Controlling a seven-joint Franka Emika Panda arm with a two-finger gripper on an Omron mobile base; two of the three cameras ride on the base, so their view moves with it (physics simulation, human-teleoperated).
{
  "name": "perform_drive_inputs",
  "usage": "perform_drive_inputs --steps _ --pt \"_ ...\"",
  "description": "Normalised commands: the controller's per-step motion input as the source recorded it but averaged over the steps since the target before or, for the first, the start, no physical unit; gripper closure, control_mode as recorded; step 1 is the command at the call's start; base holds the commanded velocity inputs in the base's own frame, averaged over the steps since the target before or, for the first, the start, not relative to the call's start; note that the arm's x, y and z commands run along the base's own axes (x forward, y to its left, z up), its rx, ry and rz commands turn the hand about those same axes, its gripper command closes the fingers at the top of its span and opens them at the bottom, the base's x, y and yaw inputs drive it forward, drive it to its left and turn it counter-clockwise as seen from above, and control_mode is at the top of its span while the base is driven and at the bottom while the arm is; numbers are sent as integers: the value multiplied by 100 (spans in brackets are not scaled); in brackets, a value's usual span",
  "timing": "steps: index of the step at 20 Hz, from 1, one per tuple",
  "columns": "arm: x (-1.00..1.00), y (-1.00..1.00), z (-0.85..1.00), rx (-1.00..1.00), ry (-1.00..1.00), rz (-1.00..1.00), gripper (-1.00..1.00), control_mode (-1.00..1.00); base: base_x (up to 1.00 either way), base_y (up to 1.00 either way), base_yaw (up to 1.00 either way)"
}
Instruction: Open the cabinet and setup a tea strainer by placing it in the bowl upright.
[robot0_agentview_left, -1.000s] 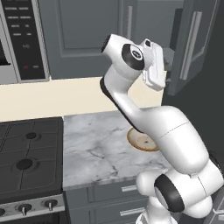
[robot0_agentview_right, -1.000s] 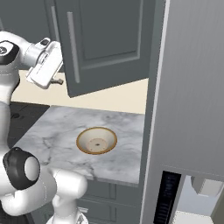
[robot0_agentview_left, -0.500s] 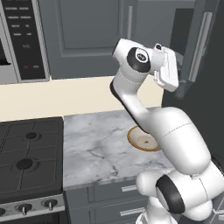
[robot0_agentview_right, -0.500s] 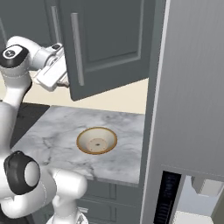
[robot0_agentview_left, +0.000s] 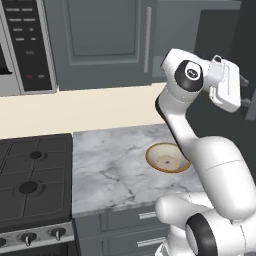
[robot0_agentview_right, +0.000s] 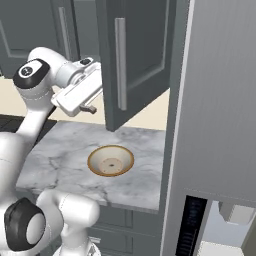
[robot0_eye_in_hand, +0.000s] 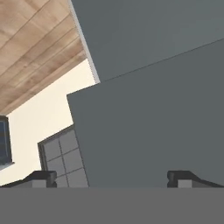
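Holding nothing, your hand gapes wide beside the cabinet door. The bowl sits on the counter below it.

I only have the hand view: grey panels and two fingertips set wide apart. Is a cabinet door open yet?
Observer: Yes. In the right base view the cabinet door stands swung out over the counter.
Operator: Where is the gripper relative to it?
Observer: The gripper is raised beside that door's edge, open and holding nothing.
Operator: And the bowl?
Observer: The bowl sits on the marble counter below the door, its inside bare.
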Motion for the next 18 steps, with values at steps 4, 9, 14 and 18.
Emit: perform_drive_inputs --steps 4,9,14,18 --pt "-15 -55 -1 0 3 -6 -100 -100 0 0 0" --pt "0 -49 -2 0 5 -4 -100 -100 0 0 0" --pt "0 -48 -1 0 0 -2 -100 -100 0 0 0" --pt "0 -11 0 0 0 -1 -100 -100 0 0 0"
